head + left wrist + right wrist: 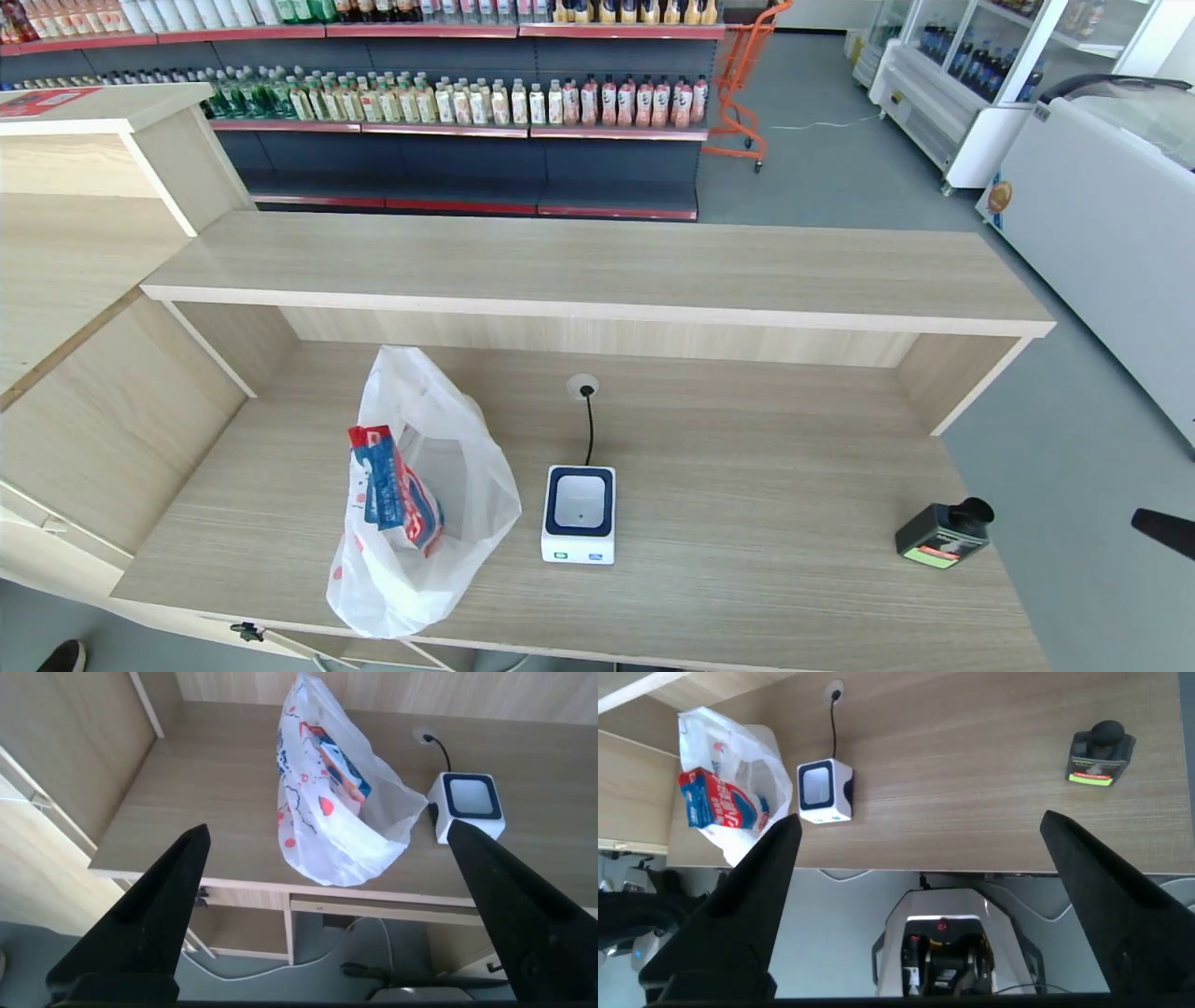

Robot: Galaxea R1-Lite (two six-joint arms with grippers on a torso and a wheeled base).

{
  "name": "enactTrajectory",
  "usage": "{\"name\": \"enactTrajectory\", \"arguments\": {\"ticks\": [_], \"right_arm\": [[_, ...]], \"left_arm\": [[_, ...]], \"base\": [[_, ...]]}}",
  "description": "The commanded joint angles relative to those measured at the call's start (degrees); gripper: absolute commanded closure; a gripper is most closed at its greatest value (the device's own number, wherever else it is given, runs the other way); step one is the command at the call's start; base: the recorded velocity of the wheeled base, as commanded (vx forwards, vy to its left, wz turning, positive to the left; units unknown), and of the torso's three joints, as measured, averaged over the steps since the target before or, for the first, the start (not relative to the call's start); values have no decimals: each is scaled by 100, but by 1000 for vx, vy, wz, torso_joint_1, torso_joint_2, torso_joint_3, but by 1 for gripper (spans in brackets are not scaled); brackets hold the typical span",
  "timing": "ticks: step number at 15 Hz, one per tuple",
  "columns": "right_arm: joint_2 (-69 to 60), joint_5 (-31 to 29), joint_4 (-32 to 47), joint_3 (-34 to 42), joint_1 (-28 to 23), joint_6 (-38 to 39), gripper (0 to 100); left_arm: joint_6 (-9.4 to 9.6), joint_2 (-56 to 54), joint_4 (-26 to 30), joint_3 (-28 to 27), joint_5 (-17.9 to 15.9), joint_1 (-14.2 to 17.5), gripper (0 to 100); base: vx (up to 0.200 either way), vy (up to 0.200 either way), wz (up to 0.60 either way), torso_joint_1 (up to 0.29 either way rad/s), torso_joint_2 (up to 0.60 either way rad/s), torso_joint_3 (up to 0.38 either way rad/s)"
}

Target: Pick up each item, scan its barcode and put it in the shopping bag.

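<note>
A white plastic shopping bag [420,504] stands open on the wooden counter's left part, with a red, blue and white packet [392,490] inside it. To its right sits the white barcode scanner [579,513] with its dark window facing up. A dark bottle with a green and red label [943,534] lies near the counter's right front corner. My left gripper [329,833] is open and empty, held back from the counter's front edge, facing the bag [327,812]. My right gripper [920,823] is open and empty too, off the front edge, with the bottle [1100,754] beyond it.
The scanner's black cable [589,425] runs back to a hole in the counter [747,523]. A raised ledge [597,271] walls the back, and side panels close both ends. Store shelves of drinks and freezers stand behind.
</note>
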Motion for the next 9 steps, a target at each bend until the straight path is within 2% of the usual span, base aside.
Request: {"name": "enactTrajectory", "arguments": {"ticks": [1,4,7,9], "right_arm": [[21,-1,0,6,4,1,0],[39,-1,8,6,4,1,0],[30,-62,580,-2,-13,1,0],[329,-704,1239,-20,-145,-148,0]], "left_arm": [[5,-2,-1,1,1,5,0],[5,-2,-1,1,1,5,0],[5,-2,-1,1,1,5,0],[5,-2,-1,1,1,5,0]], "base": [[0,0,0,0,0,0],[0,0,0,0,0,0],[0,0,0,0,0,0],[0,0,0,0,0,0]]}}
